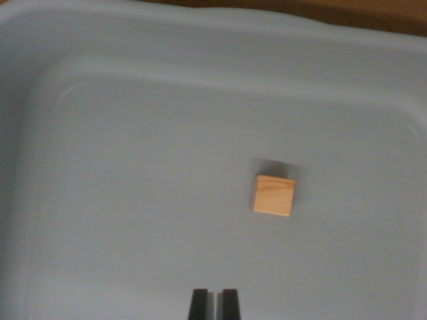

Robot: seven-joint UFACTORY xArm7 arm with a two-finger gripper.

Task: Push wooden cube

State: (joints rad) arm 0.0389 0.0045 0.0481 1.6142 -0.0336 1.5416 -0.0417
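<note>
Cube [273,195] on grey tray [133,167] floor, pincer [214,303] nearly closed.

Small light-brown wooden cube [273,195], grain visible on top, sits flat, slightly rotated, right of frame centre, casting shadow above.

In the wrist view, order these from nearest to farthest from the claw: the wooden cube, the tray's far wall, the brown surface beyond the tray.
From the claw, at the bottom edge:
1. Wooden cube, just above, toward the wrist view's right.
2. Tray's far wall, across the top.
3. Brown surface, beyond that wall, at the top right.
</note>
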